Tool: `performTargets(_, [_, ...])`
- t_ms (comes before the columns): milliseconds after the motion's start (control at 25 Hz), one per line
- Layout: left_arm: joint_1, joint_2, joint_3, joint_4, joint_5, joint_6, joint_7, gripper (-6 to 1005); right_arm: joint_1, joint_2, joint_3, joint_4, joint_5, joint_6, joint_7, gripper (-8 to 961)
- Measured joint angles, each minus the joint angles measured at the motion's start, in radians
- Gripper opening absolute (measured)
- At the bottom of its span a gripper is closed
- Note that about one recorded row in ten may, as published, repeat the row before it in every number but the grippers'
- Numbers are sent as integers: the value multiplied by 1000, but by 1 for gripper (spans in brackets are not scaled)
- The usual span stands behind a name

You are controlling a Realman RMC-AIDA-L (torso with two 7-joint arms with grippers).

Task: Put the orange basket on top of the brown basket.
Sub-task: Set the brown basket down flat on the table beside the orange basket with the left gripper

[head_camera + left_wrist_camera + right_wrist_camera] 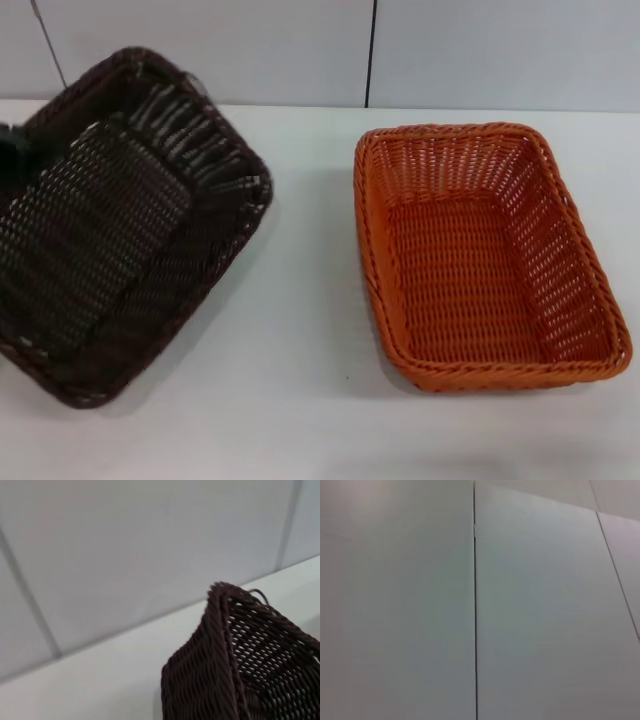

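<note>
The brown basket (120, 220) is at the left in the head view, tilted and raised off the table on its left side. A dark part of my left gripper (10, 152) shows at that raised rim, at the picture's left edge, shut on the rim. The left wrist view shows one corner of the brown basket (240, 670) close up, without any fingers. The orange basket (480, 250) stands flat and upright on the white table at the right, empty, about a hand's width from the brown one. My right gripper is out of view; its wrist view shows only the wall.
The white table (300, 400) runs under both baskets, with bare surface between them and along the front. A pale panelled wall (450, 50) with dark vertical seams stands right behind the table.
</note>
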Motion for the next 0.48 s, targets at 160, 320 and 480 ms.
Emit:
performTargets(160, [-98,57,-194,61,-135,-171,209,202,-3,1,2,3,8,-2,0,734])
performTargets(320, [-159,152,-265,126,-239,-306,307,201,-2,2,2,5,29,3,0,734])
performTargets(480, [-223,260,-270,229,-311,-462,381,201,-1,2,2,5,37,4,0,734])
